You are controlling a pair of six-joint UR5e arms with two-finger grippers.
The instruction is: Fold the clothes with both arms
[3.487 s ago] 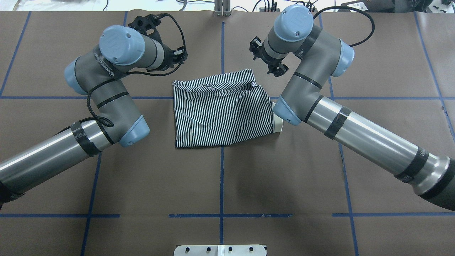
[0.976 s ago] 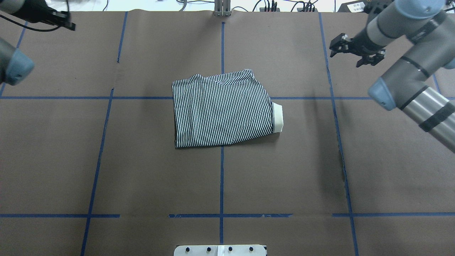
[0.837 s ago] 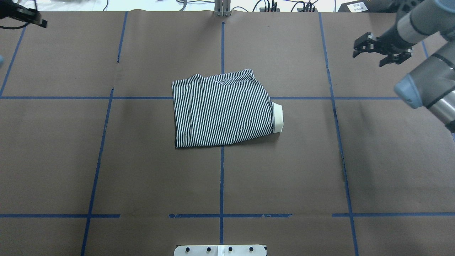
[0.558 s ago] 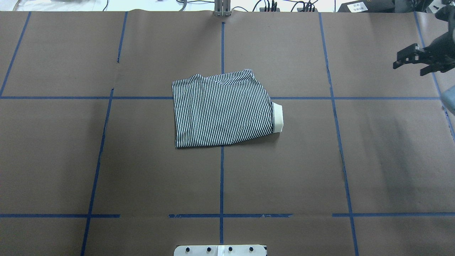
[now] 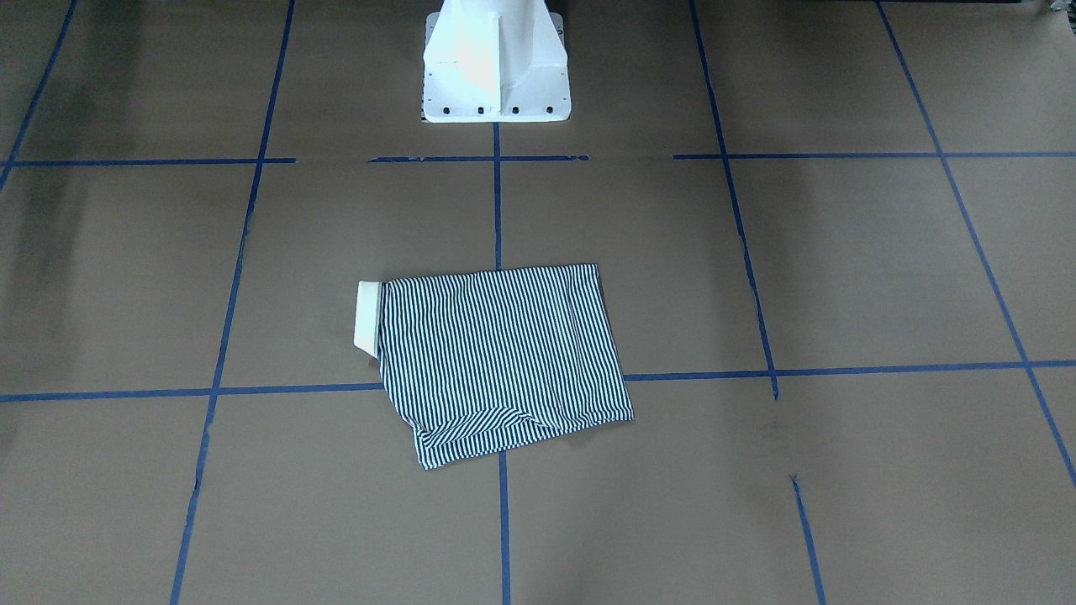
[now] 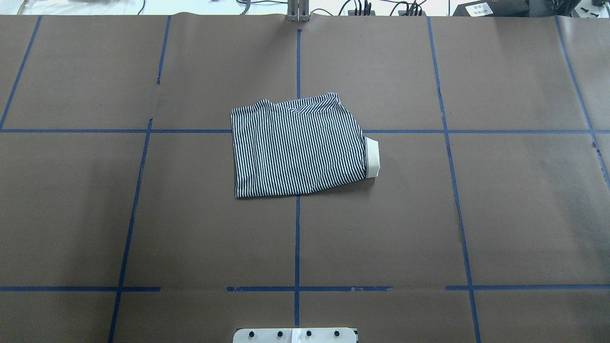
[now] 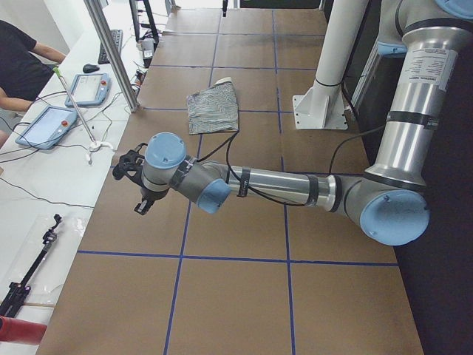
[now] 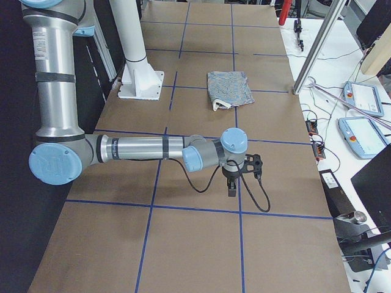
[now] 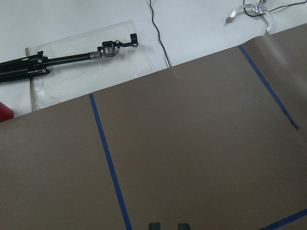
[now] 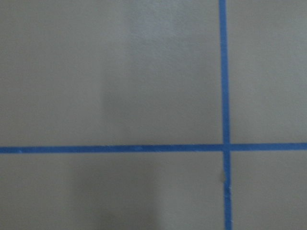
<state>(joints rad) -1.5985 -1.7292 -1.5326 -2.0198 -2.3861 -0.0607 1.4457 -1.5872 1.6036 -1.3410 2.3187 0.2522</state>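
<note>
The thin-striped navy-and-white polo shirt (image 6: 298, 147) lies folded into a squat rectangle, well apart from both grippers and inward of each, at the middle of the brown-papered table (image 6: 143, 214). Its longer axis runs from one gripper toward the other, with the plain cream collar (image 6: 372, 157) at the right gripper's end. The black two-finger left gripper (image 7: 133, 181) and right gripper (image 8: 241, 177) show clearly only from the sides, the left partly open and the right fully open (neither looks plainly nearer). The overhead view shows no arm. The front view shows best a loose flap on the shirt's far edge.
</note>
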